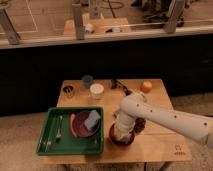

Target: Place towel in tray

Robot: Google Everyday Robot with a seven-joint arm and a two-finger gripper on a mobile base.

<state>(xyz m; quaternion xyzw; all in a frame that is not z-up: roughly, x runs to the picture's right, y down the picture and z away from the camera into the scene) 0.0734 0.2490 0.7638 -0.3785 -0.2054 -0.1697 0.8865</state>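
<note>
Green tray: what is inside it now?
In the green tray: a fork, a round dark maroon plate and a blue-grey block lying on that plate; what the block covers is hidden. The gripper, shut, is over the maroon plate beside the tray.

Table (157,146) bears green tray (42,131), maroon plate (123,144), white cup (96,91); hand (121,132) low over plate.
</note>
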